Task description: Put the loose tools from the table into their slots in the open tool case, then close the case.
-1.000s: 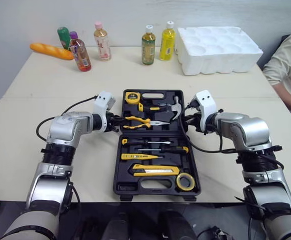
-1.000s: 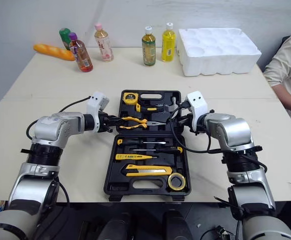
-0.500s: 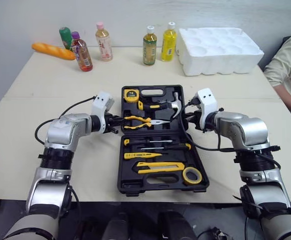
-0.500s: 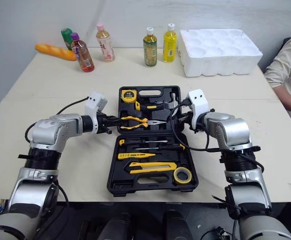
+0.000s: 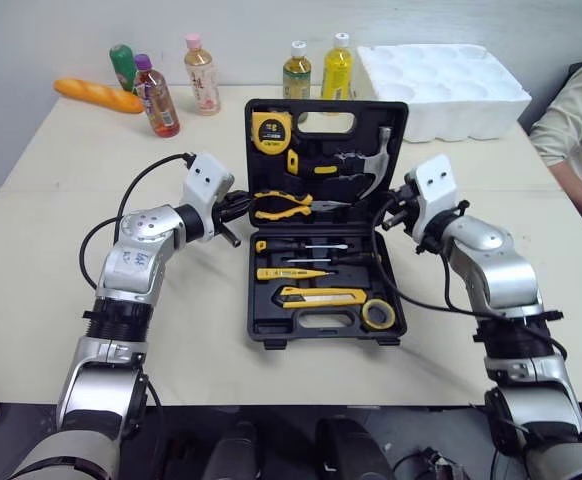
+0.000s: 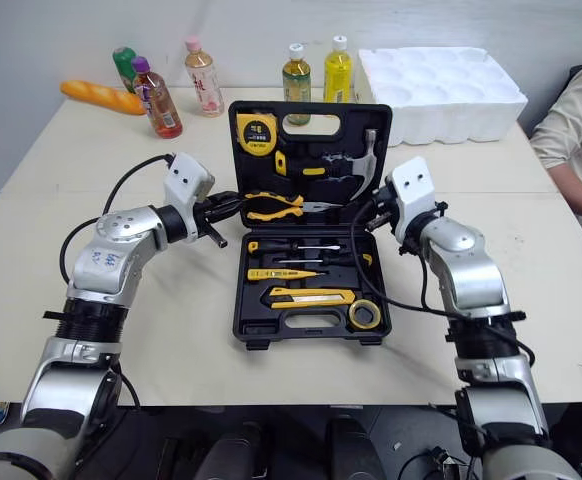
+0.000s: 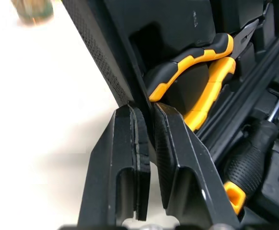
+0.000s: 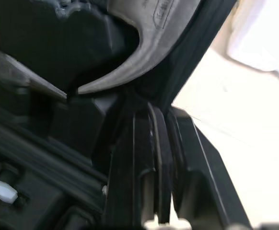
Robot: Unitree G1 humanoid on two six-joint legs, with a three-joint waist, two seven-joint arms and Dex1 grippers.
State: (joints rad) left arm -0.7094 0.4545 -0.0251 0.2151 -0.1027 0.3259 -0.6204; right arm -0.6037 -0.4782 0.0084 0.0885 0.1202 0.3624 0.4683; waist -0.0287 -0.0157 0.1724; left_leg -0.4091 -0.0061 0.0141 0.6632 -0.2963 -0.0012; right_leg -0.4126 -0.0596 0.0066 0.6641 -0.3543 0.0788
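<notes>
I pinch my left gripper and right gripper nearly closed on opposite side edges of the half-raised lid, so it can fold level onto the tool case, fully slotted, mid-table.

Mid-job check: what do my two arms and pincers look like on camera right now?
The left arm and right arm have silver metal shells with black joint rings. Each wrist carries a white boxy camera housing. Loose black cables loop along the forearms. The left pincer and right pincer each have two black fingers with textured inner pads.
</notes>
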